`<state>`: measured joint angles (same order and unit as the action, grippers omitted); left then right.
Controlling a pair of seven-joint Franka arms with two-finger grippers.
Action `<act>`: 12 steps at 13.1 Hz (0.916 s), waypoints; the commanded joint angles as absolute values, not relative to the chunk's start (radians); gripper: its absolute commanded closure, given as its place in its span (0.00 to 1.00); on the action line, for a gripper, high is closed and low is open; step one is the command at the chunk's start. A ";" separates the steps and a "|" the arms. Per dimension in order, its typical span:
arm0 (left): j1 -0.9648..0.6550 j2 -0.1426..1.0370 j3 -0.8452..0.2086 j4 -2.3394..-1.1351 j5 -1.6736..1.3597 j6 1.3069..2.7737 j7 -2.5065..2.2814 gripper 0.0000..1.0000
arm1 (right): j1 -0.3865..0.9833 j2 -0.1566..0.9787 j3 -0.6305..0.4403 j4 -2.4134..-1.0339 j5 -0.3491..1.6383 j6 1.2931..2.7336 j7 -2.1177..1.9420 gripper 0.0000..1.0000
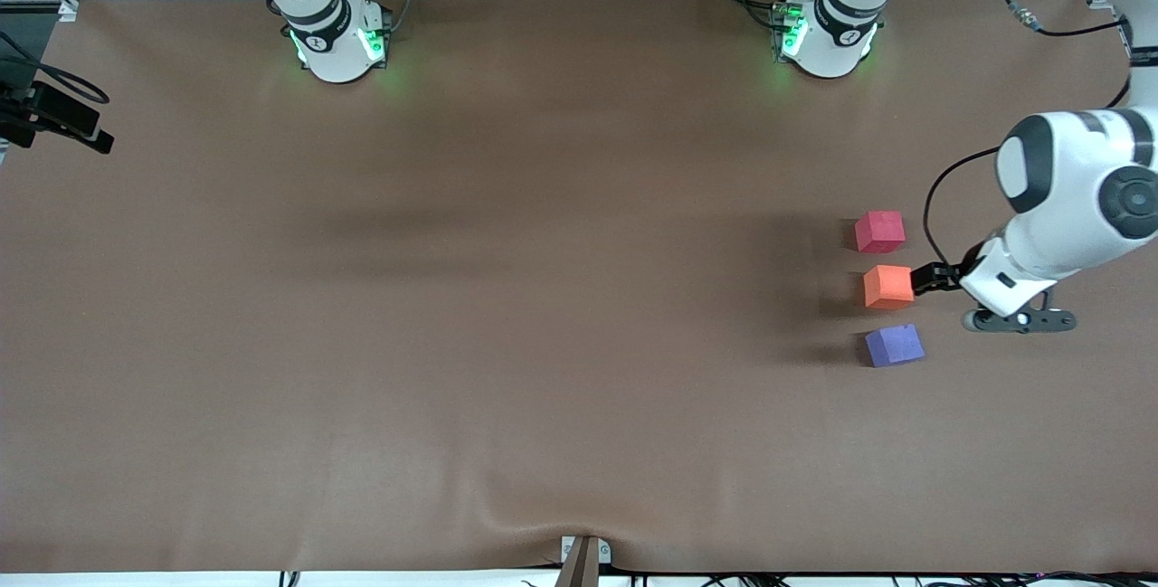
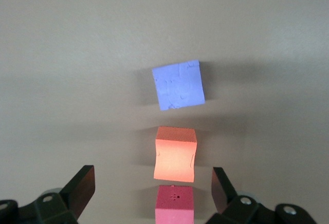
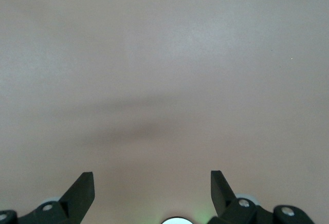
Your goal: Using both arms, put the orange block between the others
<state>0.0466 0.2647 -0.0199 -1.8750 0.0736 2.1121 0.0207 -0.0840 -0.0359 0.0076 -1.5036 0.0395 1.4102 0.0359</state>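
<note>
The orange block (image 1: pixel 888 287) (image 2: pixel 175 154) sits on the table in a line between the others. The red-pink block (image 1: pixel 879 231) (image 2: pixel 175 206) is farther from the front camera, the purple-blue block (image 1: pixel 894 345) (image 2: pixel 178 85) nearer, with small gaps between them. My left gripper (image 1: pixel 932 279) (image 2: pixel 152 188) hangs open just beside and above the orange block, toward the left arm's end of the table, holding nothing. My right gripper (image 3: pixel 152 185) is open over bare table near its own base; it shows at the far left edge of the front view, and that arm waits.
The brown table cover (image 1: pixel 543 298) stretches wide around the blocks. The left arm's elbow (image 1: pixel 1077 198) hangs over the table's end beside them. Both green-lit bases (image 1: pixel 336 42) (image 1: pixel 825 35) stand along the table's edge farthest from the front camera.
</note>
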 commanded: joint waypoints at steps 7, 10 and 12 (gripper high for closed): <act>0.100 0.253 -0.025 -1.510 0.057 1.706 0.037 0.00 | -0.051 -0.069 -0.014 -1.526 0.037 1.394 0.052 0.00; 0.103 0.206 -0.020 -1.503 0.014 1.677 0.035 0.00 | -0.052 -0.069 -0.012 -1.525 0.038 1.394 0.052 0.00; 0.103 0.181 -0.017 -1.503 -0.001 1.645 0.035 0.00 | -0.052 -0.067 -0.011 -1.525 0.038 1.394 0.052 0.00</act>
<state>0.0914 0.2092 -0.0144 -1.5056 0.0241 1.6828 0.0213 -0.0724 -0.0440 0.0023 -1.5045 0.0391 1.3955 0.0360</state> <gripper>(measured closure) 0.000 0.000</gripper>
